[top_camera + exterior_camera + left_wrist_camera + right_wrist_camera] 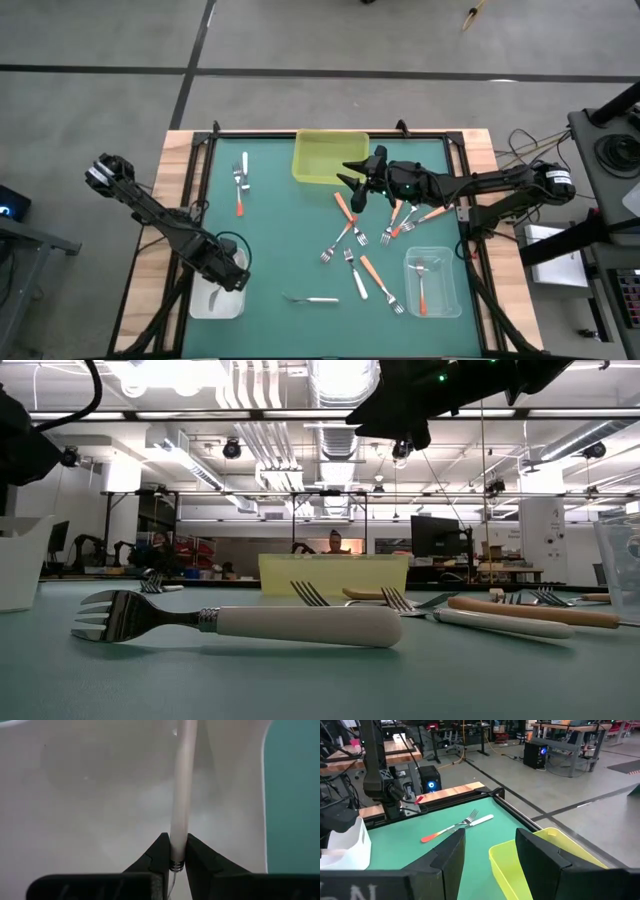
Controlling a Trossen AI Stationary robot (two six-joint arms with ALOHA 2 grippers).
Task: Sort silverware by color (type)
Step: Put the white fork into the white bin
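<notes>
White-handled fork (181, 790) is pinched at its neck between the left gripper (176, 862) fingers, handle roughly level over the white bin (216, 300) at the table's front-left corner; in the high view the left gripper (226, 272) sits right over that bin's rim. Right gripper (352, 176) hovers above the mat just beside the yellow-green tray (322, 157) at the back edge, fingers spread, nothing between them; right wrist view confirms the gap between its two fingers (447, 857), with the tray's rim (516, 870) below. Green mat (290, 240) carries the loose silverware: a pair lying side by side at back-left, one white-handled fork (245, 166) and one red-orange fork (240, 199); same pair shows in the right wrist view (451, 828). Cluster right of centre: orange-handled fork (349, 214), several more forks (405, 216) under the right arm, a white one (357, 276) and an orange one (377, 275) nearer the front. Lone white-handled fork (311, 298) lies near the front edge, closest to the low camera (240, 622), flat on its side, tines toward the left arm's side. Clear container (432, 282) at front-right holds a red-orange fork (423, 288) lengthwise. Low view: a person (334, 542) is in the room behind the tray.
</notes>
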